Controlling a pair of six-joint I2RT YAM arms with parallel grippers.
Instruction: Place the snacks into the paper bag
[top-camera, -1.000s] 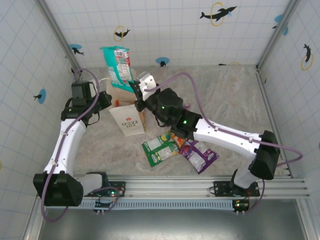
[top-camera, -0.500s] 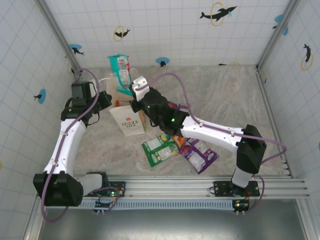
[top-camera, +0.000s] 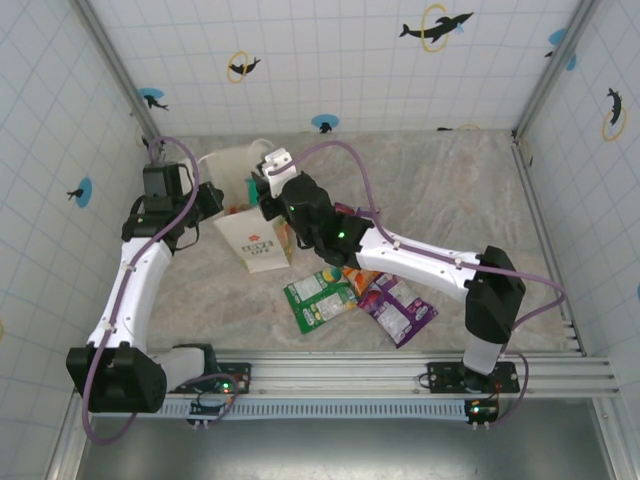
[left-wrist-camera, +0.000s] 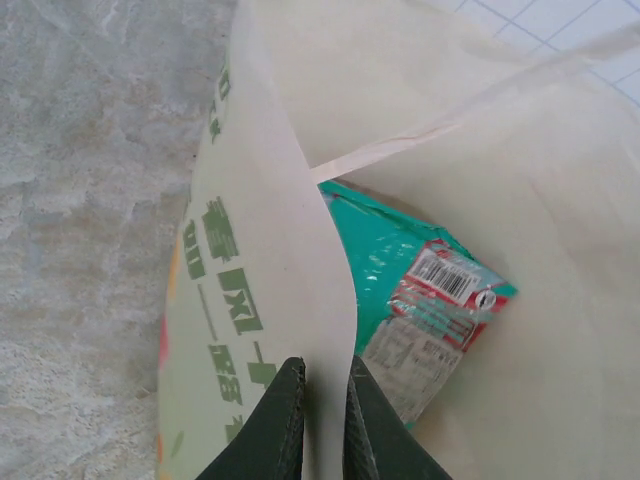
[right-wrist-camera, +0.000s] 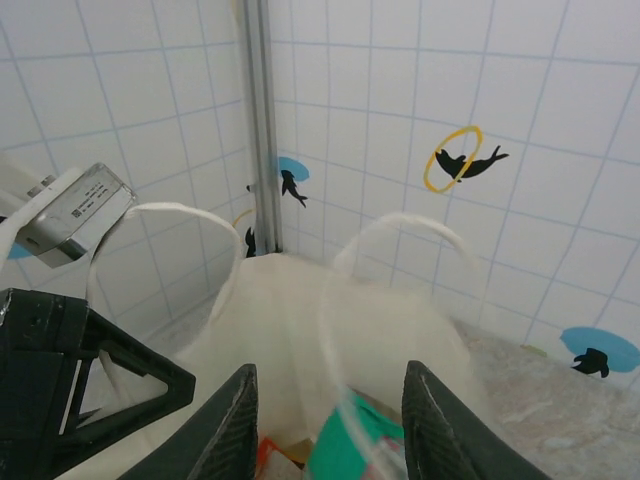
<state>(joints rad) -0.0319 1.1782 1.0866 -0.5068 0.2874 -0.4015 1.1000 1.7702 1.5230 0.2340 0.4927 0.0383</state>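
The paper bag (top-camera: 256, 240) stands upright at the left of the table. My left gripper (left-wrist-camera: 322, 400) is shut on the bag's near wall (left-wrist-camera: 250, 250) and holds the mouth apart; from above the left gripper (top-camera: 213, 203) sits at the bag's left rim. A teal snack (left-wrist-camera: 420, 290) lies inside the bag. My right gripper (right-wrist-camera: 335, 420) hangs open just over the mouth (right-wrist-camera: 300, 330), the teal packet (right-wrist-camera: 365, 445) blurred below its fingers. A green snack (top-camera: 318, 297), an orange one (top-camera: 353, 273) and a purple one (top-camera: 398, 310) lie on the table.
The right arm (top-camera: 400, 260) stretches from the near right across the loose packets to the bag. String handles (right-wrist-camera: 400, 240) arch over the bag's mouth. Tiled walls (top-camera: 330, 60) close in the table at the back and both sides.
The right gripper came down and left over the bag with the teal packet. Its jaws then opened and the packet dropped into the bag. The left arm stayed still.
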